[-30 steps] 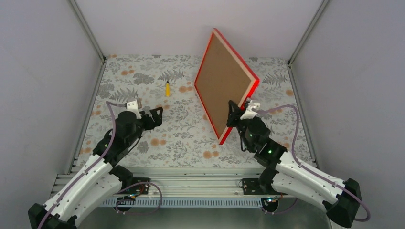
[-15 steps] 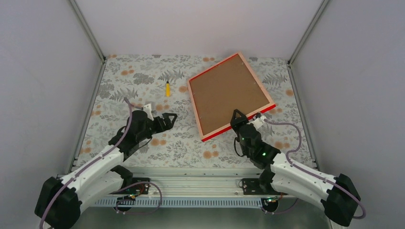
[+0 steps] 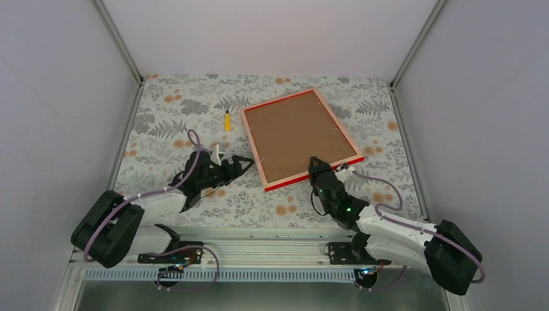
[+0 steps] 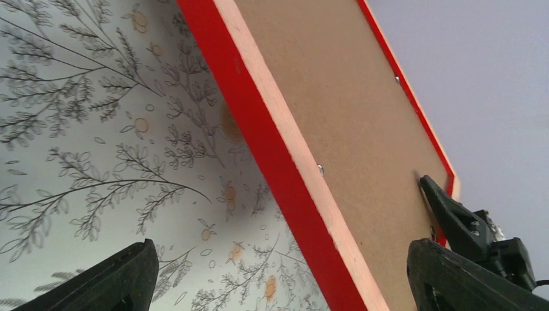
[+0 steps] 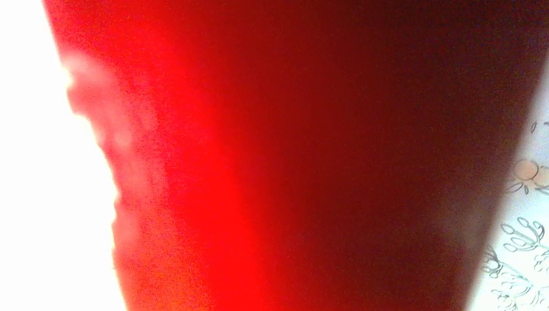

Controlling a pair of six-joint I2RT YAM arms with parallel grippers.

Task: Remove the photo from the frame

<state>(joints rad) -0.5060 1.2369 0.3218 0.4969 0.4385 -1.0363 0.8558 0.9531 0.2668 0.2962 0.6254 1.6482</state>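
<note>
The red frame point(image 3: 304, 178) lies low over the table with its brown backing point(image 3: 298, 133) facing up. The photo is hidden under the backing. My right gripper point(image 3: 315, 167) is shut on the frame's near edge. One of its black fingers point(image 4: 447, 207) rests on the backing in the left wrist view. The right wrist view is filled by a blurred red frame point(image 5: 259, 162). My left gripper point(image 3: 243, 164) stands open just left of the frame's near left corner. In the left wrist view the frame's red edge point(image 4: 259, 136) runs between the spread jaws of that gripper point(image 4: 283, 259), untouched.
A small yellow-handled tool point(image 3: 227, 120) lies on the flowered table point(image 3: 168, 116) left of the frame's far corner. Grey walls close in the sides and back. Metal rails run along the near edge by the arm bases.
The frame has swung down from standing on edge to nearly flat, back up, still in my right gripper. My left arm has moved right and down toward its near left corner.
</note>
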